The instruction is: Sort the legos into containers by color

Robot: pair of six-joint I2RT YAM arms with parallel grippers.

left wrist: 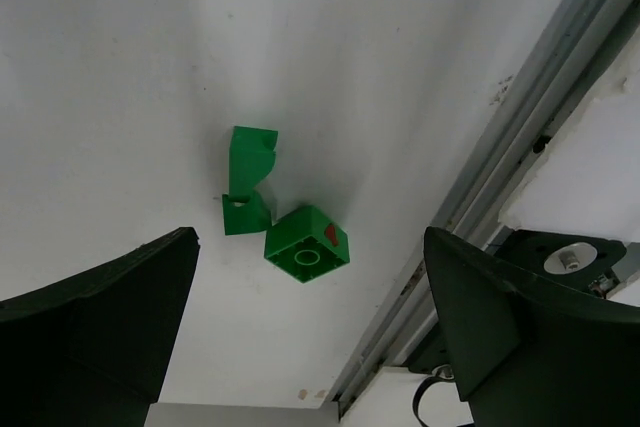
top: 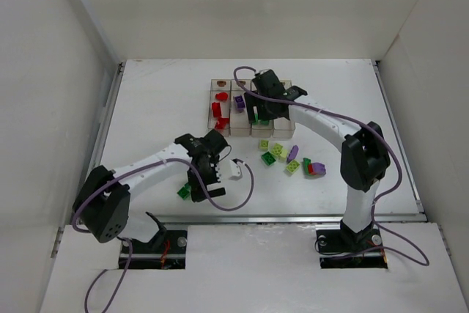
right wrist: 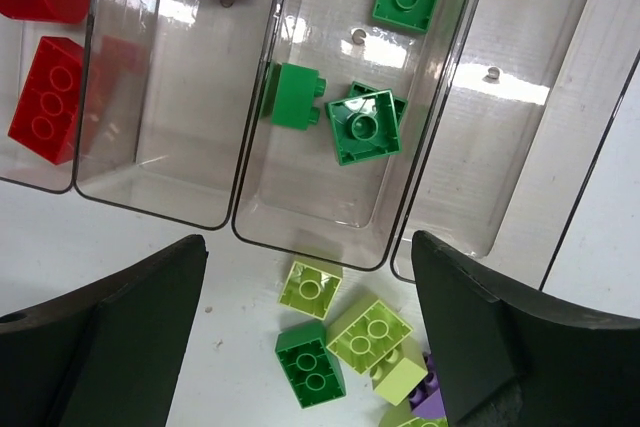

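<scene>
Nearest, the left gripper (left wrist: 308, 234) hangs spread wide over two dark green legos (left wrist: 306, 247) beside the table's front rail (left wrist: 500, 177), touching neither. Mid-table lies a loose pile (top: 289, 159) of bricks. Farther back, the right gripper (right wrist: 308, 245), spread and empty, hovers above the containers (right wrist: 236, 209) — red, purple and green bricks inside.
</scene>
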